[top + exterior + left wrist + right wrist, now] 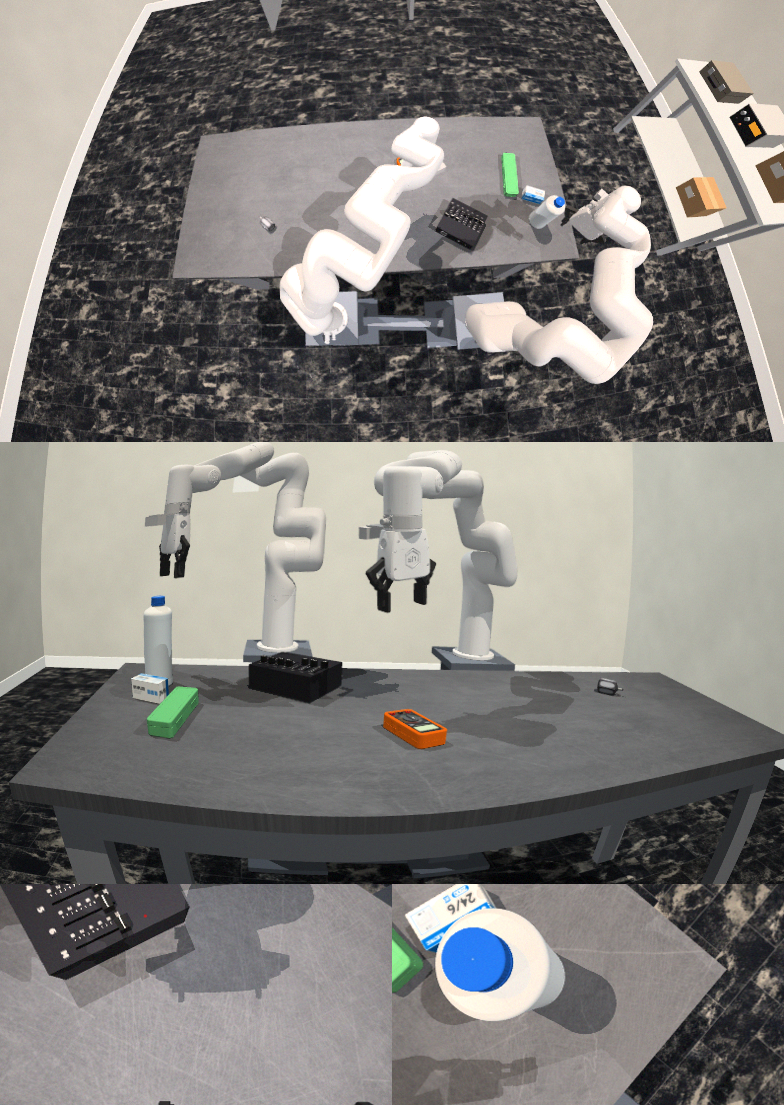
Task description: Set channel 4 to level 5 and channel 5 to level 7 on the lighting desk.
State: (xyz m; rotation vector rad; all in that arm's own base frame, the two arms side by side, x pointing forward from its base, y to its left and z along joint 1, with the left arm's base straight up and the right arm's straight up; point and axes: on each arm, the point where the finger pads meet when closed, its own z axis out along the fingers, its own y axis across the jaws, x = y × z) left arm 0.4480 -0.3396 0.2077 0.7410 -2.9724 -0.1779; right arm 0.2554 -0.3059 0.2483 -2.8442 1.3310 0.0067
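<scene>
The black lighting desk (pixel 457 235) (pixel 278 683) (pixel 163 901) stands on the table. The left wrist view shows its corner with labels 4, 5, 6 and M. The fader cap on M (pixel 123 922) and the one on 6 (pixel 105 902) sit at the slot ends away from the labels. The channel 4 and 5 caps are cut off or unclear at the picture edge. My left gripper (pixel 402 605) (pixel 265 1102) is open and empty, high above the table, beside the desk. My right gripper (pixel 172 573) is open and empty, high near the bottle, away from the desk.
A white bottle (pixel 543 215) (pixel 157 639) (pixel 525 997) with a blue cap stands near the table (pixel 241 181) edge. A staples box (pixel 533 194) (pixel 148 688) (pixel 433 914) and a green case (pixel 510 174) (pixel 172 712) (pixel 401 963) lie near it. An orange multimeter (pixel 415 733) lies further off.
</scene>
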